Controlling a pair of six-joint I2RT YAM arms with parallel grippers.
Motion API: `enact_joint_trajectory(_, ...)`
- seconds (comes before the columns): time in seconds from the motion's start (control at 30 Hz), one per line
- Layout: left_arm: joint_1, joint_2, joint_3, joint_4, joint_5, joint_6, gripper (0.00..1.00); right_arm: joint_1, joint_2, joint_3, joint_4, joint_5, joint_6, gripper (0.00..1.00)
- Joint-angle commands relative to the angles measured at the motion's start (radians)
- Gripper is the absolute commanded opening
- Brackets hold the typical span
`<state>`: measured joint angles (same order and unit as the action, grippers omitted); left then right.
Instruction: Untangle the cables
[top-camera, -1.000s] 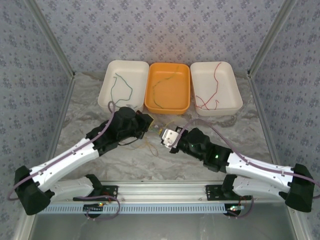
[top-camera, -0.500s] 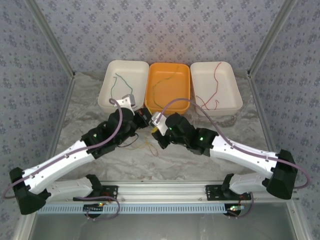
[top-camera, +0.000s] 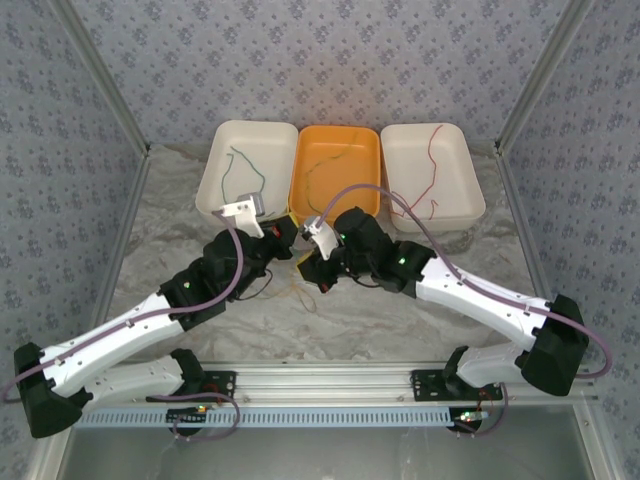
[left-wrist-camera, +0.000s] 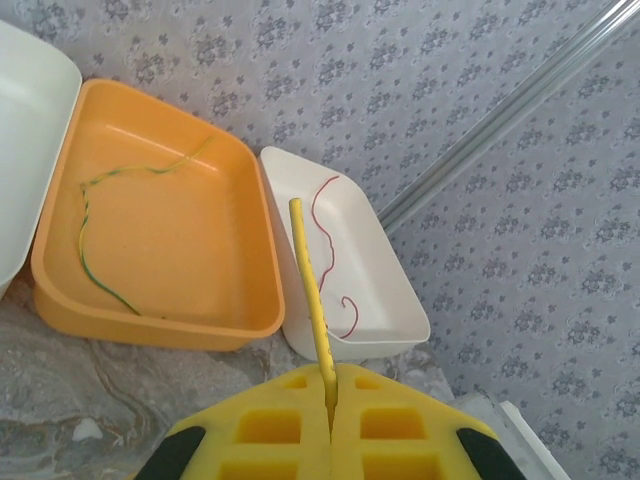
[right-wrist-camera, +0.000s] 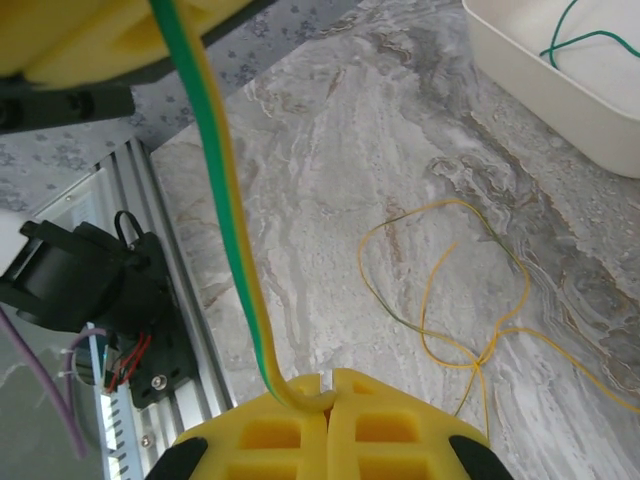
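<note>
A yellow-green cable (right-wrist-camera: 228, 210) is stretched short between my two grippers, just in front of the orange tray (top-camera: 336, 218). My left gripper (top-camera: 288, 236) is shut on one end, and that end sticks up past its jaws (left-wrist-camera: 312, 290). My right gripper (top-camera: 313, 262) is shut on the other end (right-wrist-camera: 300, 392). Below them on the marble lies a loose tangle of thin yellow and green cables (right-wrist-camera: 470, 335) (top-camera: 292, 290). Sorted cables lie in the trays: dark green (top-camera: 245, 175), yellow-green (top-camera: 322, 175), red (top-camera: 425, 175).
Three trays stand side by side at the back: white (top-camera: 212, 170), orange, white (top-camera: 472, 185). The arms' bases and a metal rail (top-camera: 330, 380) line the near edge. Patterned walls close in the sides. Marble table (top-camera: 170, 220) lies bare left and right of the arms.
The left arm has reached a little farther toward the trays. The right wrist has swung left close beside the left gripper. Both grippers have stayed shut on the cable.
</note>
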<state>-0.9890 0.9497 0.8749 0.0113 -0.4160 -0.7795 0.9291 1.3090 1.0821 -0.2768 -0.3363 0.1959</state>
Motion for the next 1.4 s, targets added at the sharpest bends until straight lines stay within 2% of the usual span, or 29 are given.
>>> enact_joint_trajectory(0.0,-0.016,-0.035,0.036,0.264,0.067,0.028,0.0,-0.008,0.039,-0.018,-0.131,-0.045,0.044,0.0)
enact_joint_trajectory(0.1,-0.015,-0.034,0.05,0.237,0.06,0.039,0.0,-0.009,0.029,-0.014,-0.133,-0.035,0.044,0.0)
enact_joint_trajectory(0.13,-0.014,-0.036,0.062,0.216,0.056,0.048,0.13,-0.008,0.022,-0.013,-0.135,-0.029,0.043,0.0)
enact_joint_trajectory(0.2,-0.011,-0.049,0.078,0.186,0.051,0.071,0.49,-0.012,0.007,-0.011,-0.143,-0.016,0.039,0.0)
enact_joint_trajectory(0.23,-0.009,-0.058,0.09,0.159,0.048,0.081,0.61,-0.016,-0.004,-0.013,-0.148,-0.01,0.034,0.0)
enact_joint_trajectory(0.3,0.003,-0.078,0.123,0.088,0.04,0.093,0.72,-0.026,-0.02,-0.013,-0.163,-0.003,0.022,0.0)
enact_joint_trajectory(0.43,0.035,-0.151,0.149,-0.017,0.023,0.1,0.77,-0.06,-0.053,-0.013,-0.198,0.003,-0.005,0.0)
enact_joint_trajectory(0.5,0.046,-0.198,0.161,-0.086,-0.012,0.093,0.83,-0.087,-0.068,-0.019,-0.209,-0.009,-0.009,0.0)
enact_joint_trajectory(0.7,0.058,-0.328,0.165,-0.262,-0.078,0.074,0.84,-0.194,-0.124,-0.04,-0.199,-0.072,0.0,0.0)
enact_joint_trajectory(0.8,0.057,-0.325,0.157,-0.333,-0.068,0.032,0.81,-0.25,-0.132,-0.029,-0.188,-0.122,0.012,0.0)
enact_joint_trajectory(0.97,0.058,-0.263,0.12,-0.355,-0.015,-0.028,0.8,-0.336,-0.112,0.015,-0.176,-0.12,0.067,0.0)
enact_joint_trajectory(1.13,0.058,-0.184,0.083,-0.441,-0.007,-0.092,0.76,-0.422,0.012,0.156,-0.134,-0.068,0.135,0.0)
enact_joint_trajectory(1.37,0.047,-0.118,-0.028,-0.526,0.018,-0.189,0.74,-0.471,0.343,0.483,-0.183,0.104,0.129,0.0)
